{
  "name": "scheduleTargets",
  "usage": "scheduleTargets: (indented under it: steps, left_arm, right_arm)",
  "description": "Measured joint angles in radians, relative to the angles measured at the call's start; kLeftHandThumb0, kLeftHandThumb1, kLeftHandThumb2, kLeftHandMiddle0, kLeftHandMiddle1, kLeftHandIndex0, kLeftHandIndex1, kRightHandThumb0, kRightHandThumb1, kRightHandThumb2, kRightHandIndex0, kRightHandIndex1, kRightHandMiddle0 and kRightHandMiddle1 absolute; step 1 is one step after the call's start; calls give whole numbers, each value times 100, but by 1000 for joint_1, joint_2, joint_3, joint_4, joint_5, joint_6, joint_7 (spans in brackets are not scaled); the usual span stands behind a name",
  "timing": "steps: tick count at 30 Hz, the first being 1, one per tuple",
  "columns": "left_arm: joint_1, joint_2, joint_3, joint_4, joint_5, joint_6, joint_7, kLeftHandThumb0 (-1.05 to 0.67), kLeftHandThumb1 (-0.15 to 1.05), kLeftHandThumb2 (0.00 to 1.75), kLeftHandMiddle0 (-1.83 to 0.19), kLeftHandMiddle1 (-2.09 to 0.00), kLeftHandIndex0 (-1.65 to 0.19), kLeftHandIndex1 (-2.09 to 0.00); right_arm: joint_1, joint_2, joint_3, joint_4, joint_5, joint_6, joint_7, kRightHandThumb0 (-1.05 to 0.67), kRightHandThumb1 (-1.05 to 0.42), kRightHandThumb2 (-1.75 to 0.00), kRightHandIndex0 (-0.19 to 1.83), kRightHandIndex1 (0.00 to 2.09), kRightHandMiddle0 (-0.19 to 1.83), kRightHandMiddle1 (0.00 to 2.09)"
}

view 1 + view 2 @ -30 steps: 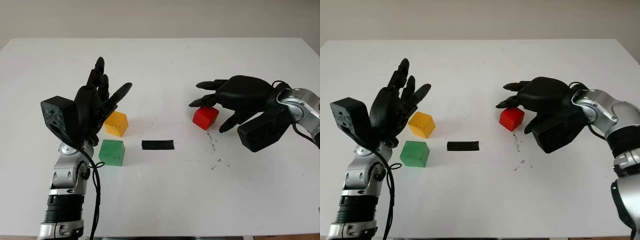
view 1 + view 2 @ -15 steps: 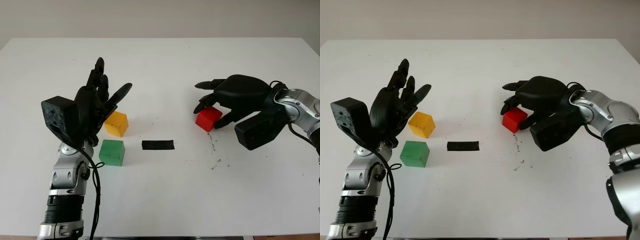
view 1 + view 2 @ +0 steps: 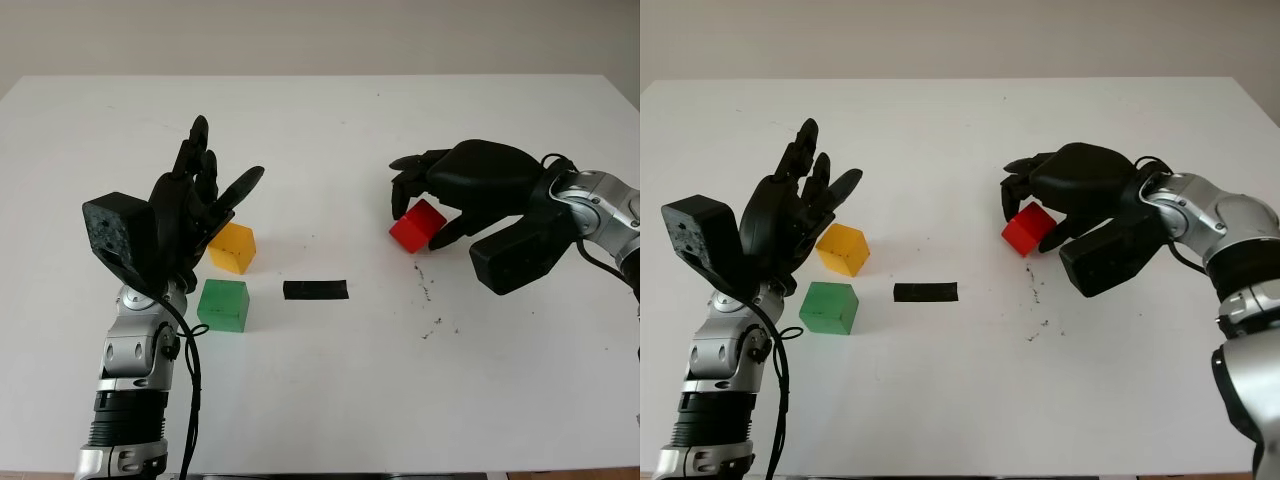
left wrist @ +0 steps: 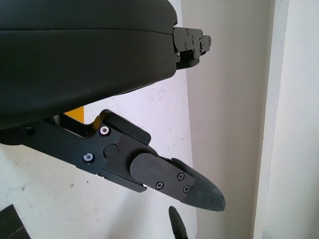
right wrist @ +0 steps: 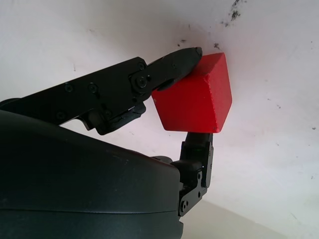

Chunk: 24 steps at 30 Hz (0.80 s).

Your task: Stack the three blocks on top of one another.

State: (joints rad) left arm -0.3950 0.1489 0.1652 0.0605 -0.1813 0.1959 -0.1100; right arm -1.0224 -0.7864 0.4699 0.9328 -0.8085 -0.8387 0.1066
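White desk (image 3: 330, 400) under me, my left hand (image 3: 185, 215) up and open above the yellow block (image 3: 233, 247) and green block (image 3: 223, 304), which sit close together on the left near a black strip (image 3: 316, 290). My right hand (image 3: 470, 185) has its fingers (image 5: 169, 64) closed on the red block (image 3: 418, 225), tilted, right of centre. It looks light, rigid and smooth-faced, so I'd pinch opposite flat faces, not corners.

A red block (image 3: 418, 225) sits in the black right hand (image 3: 470, 185). The left hand (image 3: 185, 215) is black too. Yellow block (image 3: 232, 248), green block (image 3: 223, 305), a black strip (image 3: 316, 290), white table (image 3: 330, 390) with dark specks.
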Motion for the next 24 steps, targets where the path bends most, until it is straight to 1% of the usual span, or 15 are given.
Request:
scheduleTargets:
  steps: [4, 8, 10, 12, 14, 18, 20, 22, 23, 24]
  left_arm:
    - [0, 0, 1, 0, -2, 1, -3, -73, 90, 5, 11, 0, 7, 0]
    - [0, 1, 3, 0, -4, 1, -8, -73, 90, 5, 11, 0, 7, 0]
    - [0, 2, 5, 1, -7, 0, -12, -73, 90, 5, 11, 0, 7, 0]
    - [0, 2, 6, 2, -7, 0, -12, -74, 91, 6, 10, 0, 5, 0]
    - [0, 2, 11, 2, -9, 0, -11, -74, 92, 6, 11, 0, 5, 0]
    - [0, 2, 11, 2, -6, 3, 4, -73, 98, 9, 7, -1, 2, 0]
    - [0, 2, 10, 2, 5, 13, 17, -76, 102, 11, 5, 0, 0, 0]
    - [0, 2, 10, 1, 8, 19, 24, -81, 104, 15, 6, 0, 1, 0]
    - [0, 1, 10, 1, 7, 21, 24, -84, 104, 22, 7, 0, 2, 0]
    - [0, 0, 10, 0, 4, 23, 24, -85, 105, 24, 8, 0, 3, 0]
  right_arm:
    - [0, 15, -28, -13, 103, -16, 80, -41, -98, -5, 27, 5, 35, 136]
    - [1, 31, -35, -104, 153, -61, 142, -42, -96, -5, 28, 6, 37, 137]
    - [1, 50, -33, -153, 155, -81, 167, -43, -96, -5, 30, 7, 39, 135]
    - [1, 67, -32, -191, 156, -82, 195, -43, -94, -5, 31, 6, 43, 129]
    - [0, 87, -31, -216, 162, -80, 233, -43, -94, -5, 31, 6, 44, 128]
    - [0, 139, -26, -231, 169, -84, 259, -44, -93, -5, 29, 5, 46, 132]
    - [-1, 159, -19, -234, 168, -90, 261, -37, -98, -7, 30, 5, 46, 138]
    - [-1, 179, -13, -235, 165, -91, 268, -35, -100, -7, 31, 6, 46, 141]
    - [-3, 189, -9, -235, 152, -98, 258, -39, -98, -5, 33, 7, 45, 141]
    - [-6, 197, -3, -235, 138, -107, 243, -40, -97, -5, 34, 8, 44, 141]
